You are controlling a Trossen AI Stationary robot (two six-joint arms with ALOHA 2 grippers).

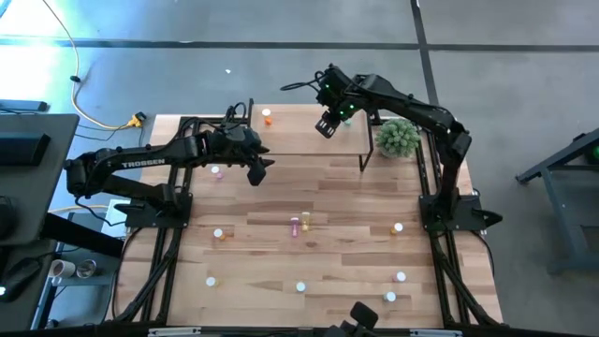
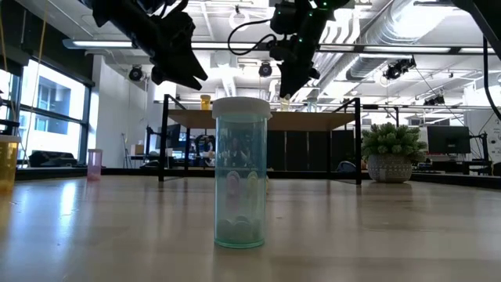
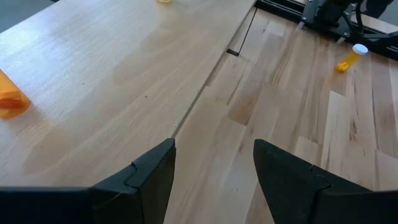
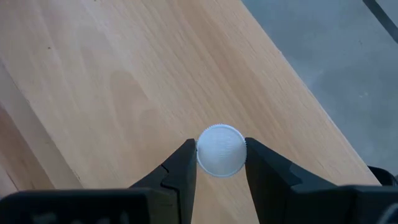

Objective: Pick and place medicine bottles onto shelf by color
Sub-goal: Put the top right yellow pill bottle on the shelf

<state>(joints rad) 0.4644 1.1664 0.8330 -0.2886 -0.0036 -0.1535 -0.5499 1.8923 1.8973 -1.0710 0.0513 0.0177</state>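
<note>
Where lettering shows, the left arm (image 1: 140,164) reads TROSSEN.

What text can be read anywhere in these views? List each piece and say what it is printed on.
"TROSSEN": white letters along the left arm, high view.
The teal bottle close to the low camera shows only blurred shapes through its wall, nothing readable.
The white cap between the right gripper's fingers carries no lettering.
No other text shows.
</note>
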